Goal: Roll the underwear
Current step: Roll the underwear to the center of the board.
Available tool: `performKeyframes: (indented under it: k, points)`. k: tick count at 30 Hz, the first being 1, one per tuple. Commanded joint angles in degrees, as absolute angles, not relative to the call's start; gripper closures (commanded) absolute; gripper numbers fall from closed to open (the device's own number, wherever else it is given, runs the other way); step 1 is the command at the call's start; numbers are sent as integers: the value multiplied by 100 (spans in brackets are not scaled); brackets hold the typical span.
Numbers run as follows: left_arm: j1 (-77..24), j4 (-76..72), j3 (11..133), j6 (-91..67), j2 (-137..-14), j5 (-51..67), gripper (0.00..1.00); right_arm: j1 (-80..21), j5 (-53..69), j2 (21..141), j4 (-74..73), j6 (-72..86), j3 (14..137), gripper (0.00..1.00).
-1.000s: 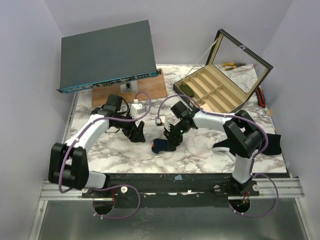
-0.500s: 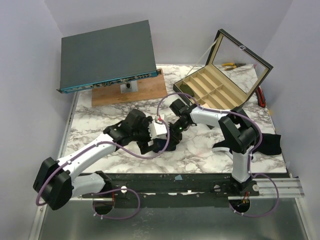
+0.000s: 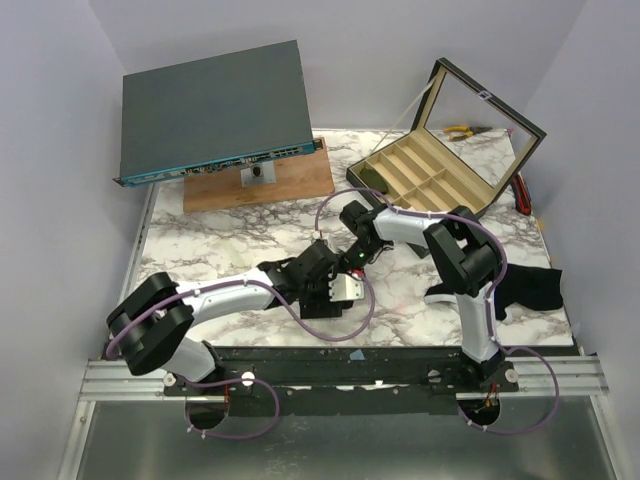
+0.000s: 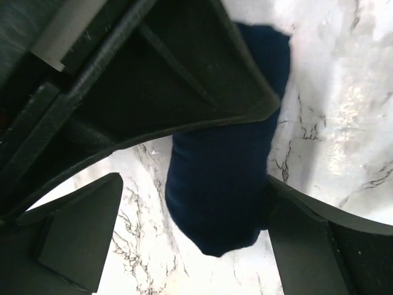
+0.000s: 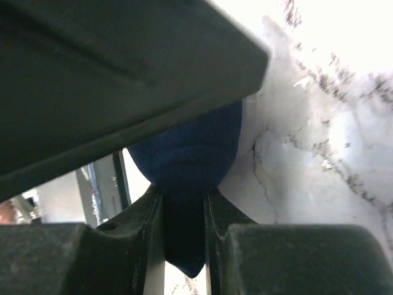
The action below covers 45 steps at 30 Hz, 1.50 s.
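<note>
Small navy-blue fabric underwear (image 4: 224,184) is bunched into a rounded lump, plain navy on the sides that show. It lies on the white marble-pattern desk (image 3: 200,250), mid-width, toward the near edge. Right gripper (image 5: 184,233) is clamped on one end of it. Left gripper (image 4: 193,236) has its fingers spread wide, one either side. The open black box with tan compartments (image 3: 430,185) sits at the far right corner, with a dark item I can't identify in its left end slot.

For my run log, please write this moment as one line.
underwear: navy bundle on marble table | right jaws: shut on underwear | left jaws: open, astride underwear
</note>
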State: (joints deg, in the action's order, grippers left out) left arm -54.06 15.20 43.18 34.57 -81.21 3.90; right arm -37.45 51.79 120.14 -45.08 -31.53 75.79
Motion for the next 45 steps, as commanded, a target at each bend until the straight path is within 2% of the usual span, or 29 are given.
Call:
performKeyframes:
  k: [1, 13, 32, 34, 41, 45]
  points:
    - [-5517, 1354, 4504, 3713, -8472, 44, 1, -3807, 3538, 12762, -4875, -3647, 7119, 100]
    - [-5766, 1362, 4760, 3703, -9094, 51, 1, -3780, 3529, 12779, -4721, -3577, 7031, 99]
    - [-6732, 1496, 4952, 4096, -9751, -302, 2, -3621, 3445, 12736, -4570, -3306, 7121, 99]
    - [-6742, 1565, 5004, 4053, -9756, -167, 5, -3614, 3437, 12718, -4539, -3321, 7094, 99]
    - [-6767, 1883, 5234, 3965, -9931, -2, 29, -3587, 3375, 12651, -4526, -3356, 7012, 99]
    - [-6761, 2025, 5360, 3885, -10026, 243, 35, -3492, 3377, 12528, -4580, -3412, 6972, 99]
